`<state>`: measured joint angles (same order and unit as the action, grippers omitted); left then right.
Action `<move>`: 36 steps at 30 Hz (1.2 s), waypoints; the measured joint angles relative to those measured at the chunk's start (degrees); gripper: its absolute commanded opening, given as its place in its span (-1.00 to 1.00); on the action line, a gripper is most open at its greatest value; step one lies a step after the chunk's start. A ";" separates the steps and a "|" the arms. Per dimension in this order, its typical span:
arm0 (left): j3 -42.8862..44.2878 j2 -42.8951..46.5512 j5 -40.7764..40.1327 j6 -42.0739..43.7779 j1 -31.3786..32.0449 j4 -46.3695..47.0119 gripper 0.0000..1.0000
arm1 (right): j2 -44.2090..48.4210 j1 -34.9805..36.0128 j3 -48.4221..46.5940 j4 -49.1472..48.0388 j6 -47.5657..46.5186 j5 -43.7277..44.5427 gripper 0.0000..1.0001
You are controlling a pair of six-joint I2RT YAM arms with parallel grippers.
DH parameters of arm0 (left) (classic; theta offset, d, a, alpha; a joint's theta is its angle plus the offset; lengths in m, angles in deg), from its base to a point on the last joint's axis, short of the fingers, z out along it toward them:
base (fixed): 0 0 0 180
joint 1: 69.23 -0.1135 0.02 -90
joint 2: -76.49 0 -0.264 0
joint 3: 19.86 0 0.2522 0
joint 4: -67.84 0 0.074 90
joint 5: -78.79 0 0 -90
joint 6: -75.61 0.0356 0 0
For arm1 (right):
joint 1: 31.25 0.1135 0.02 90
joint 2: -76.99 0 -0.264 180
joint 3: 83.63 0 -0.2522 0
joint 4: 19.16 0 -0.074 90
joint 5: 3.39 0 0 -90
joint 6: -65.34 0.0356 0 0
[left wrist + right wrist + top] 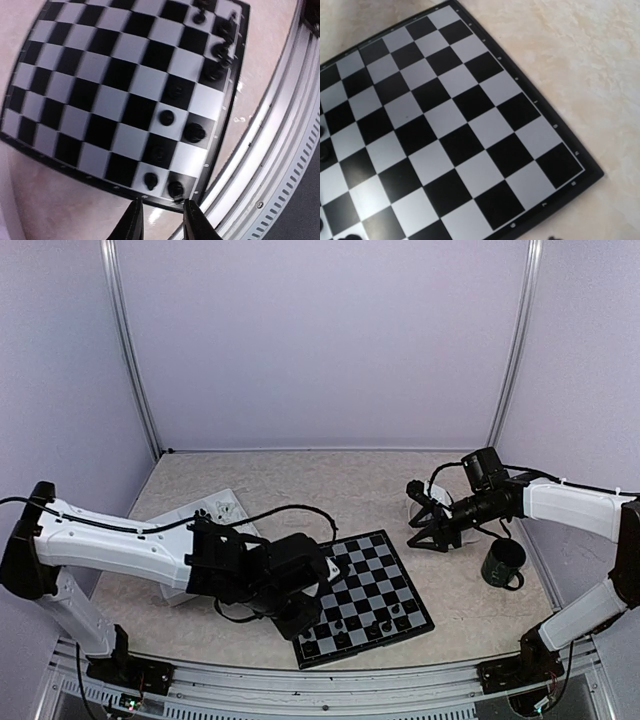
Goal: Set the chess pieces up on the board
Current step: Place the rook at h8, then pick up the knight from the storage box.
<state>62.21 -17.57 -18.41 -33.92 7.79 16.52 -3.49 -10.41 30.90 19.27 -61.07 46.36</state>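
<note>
My left arm (pixel 130 545) covers the board's (pixel 372 580) left corner. The left gripper (pixel 161 205) is narrowly parted and empty at its near edge, by black chess pieces (pixel 194 132). The right gripper (pixel 428 538) is partly open and empty to its right, near a green mug (pixel 503 565). The edge markings (pixel 536 101) are unreadable.

Glossy board (pixel 445 115), matt mottled tabletop (pixel 570 60)

Reaching in low with left arm (pixel 120 540), left gripper (pixel 161 210) aimed down, fingers (pixel 134 220) narrowly parted, gripping nothing. Holding right arm (pixel 570 502) raised, stretched inward, right gripper (pixel 420 518) partly open, likewise empty.
</note>
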 measured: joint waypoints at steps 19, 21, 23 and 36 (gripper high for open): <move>-12.83 16.26 -4.76 -0.31 -58.73 -0.72 -0.32 | 0.02 0.15 0.00 0.76 -0.02 0.31 0.13; -12.96 13.40 -3.21 0.66 -59.87 0.98 -0.32 | 0.04 0.17 0.00 0.76 -0.04 0.46 0.13; -12.96 11.15 -2.08 1.29 -60.59 2.56 -0.32 | 0.04 0.35 0.00 0.76 -0.07 0.46 0.13; -3.76 -6.82 -0.28 4.26 -62.47 9.20 -0.27 | 0.04 0.76 0.00 1.22 -0.42 0.48 0.14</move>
<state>58.45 -24.39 -18.69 -29.66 -54.68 25.72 -3.45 -9.64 30.90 20.49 -61.48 46.84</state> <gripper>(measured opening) 0.361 0.568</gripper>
